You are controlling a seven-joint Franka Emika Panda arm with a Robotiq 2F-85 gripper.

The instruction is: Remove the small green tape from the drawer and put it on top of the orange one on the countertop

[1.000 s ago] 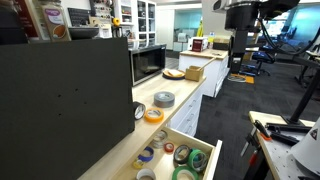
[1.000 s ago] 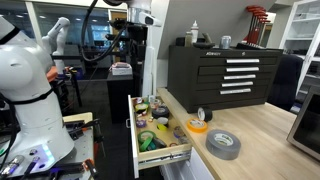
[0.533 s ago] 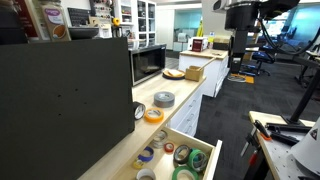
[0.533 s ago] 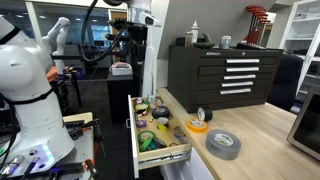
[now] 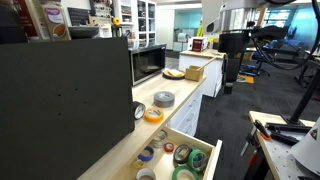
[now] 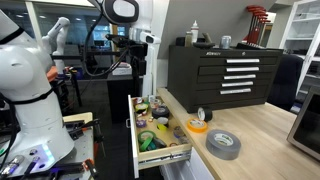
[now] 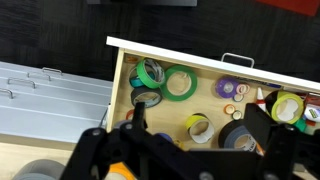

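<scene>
The drawer (image 7: 118, 62) stands open below me, with a white front panel and a light-wood floor holding several tape rolls. The small green tape (image 7: 180, 82) lies tilted near the front panel, beside a wider green roll (image 7: 150, 73). My gripper (image 7: 197, 126) is open and empty, high above the drawer's middle, with its dark fingers (image 7: 133, 116) framing a yellow roll and a grey roll. It hangs well above the drawer in both exterior views (image 5: 227, 82) (image 6: 137, 75). The orange one (image 5: 153, 115) (image 6: 197, 126) lies flat on the countertop (image 5: 185, 85) behind the drawer.
A bigger grey roll (image 5: 164, 99) (image 6: 223, 144) lies on the countertop next to the orange one. A black tool chest (image 6: 225, 72) and a microwave (image 5: 148, 63) stand on the countertop. A purple roll (image 7: 226, 89) and several small rolls crowd the drawer.
The arm has come down and moved toward the open drawer. The tapes and the drawer have not moved.
</scene>
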